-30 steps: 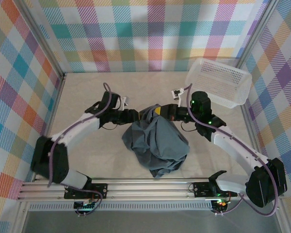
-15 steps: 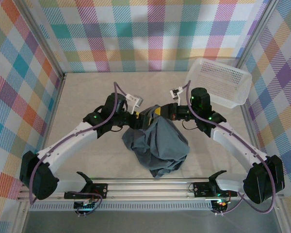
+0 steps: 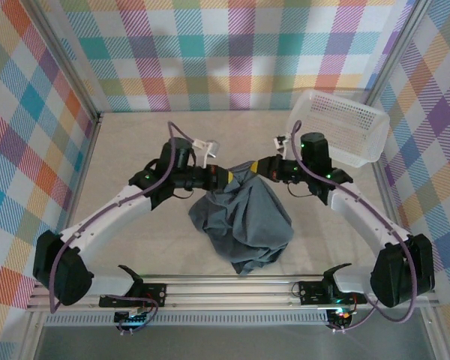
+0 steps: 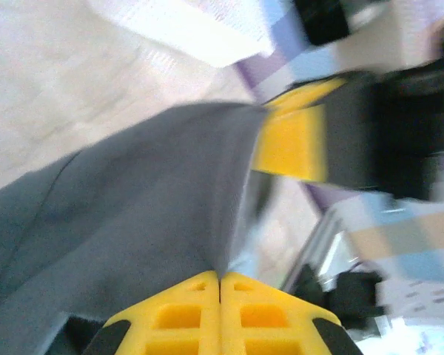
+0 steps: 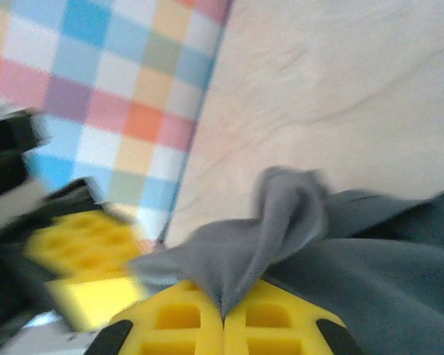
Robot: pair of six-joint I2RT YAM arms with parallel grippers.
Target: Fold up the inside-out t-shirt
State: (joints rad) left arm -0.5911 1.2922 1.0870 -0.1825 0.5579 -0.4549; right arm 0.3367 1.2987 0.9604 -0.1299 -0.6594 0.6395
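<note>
The inside-out t-shirt (image 3: 244,221) lay bunched around the middle of the table, left gripper (image 3: 225,178) and right gripper (image 3: 255,168) each pinching its edge — pulling evenly apart would likely spread it.

A pale beige table (image 3: 127,142) carries two things. A dark grey t-shirt (image 3: 244,221) lies bunched in a heap around the middle, toward the near edge, with its far part raised. A white mesh basket (image 3: 336,124) sits tilted in the far right corner, well apart from the cloth.
</note>
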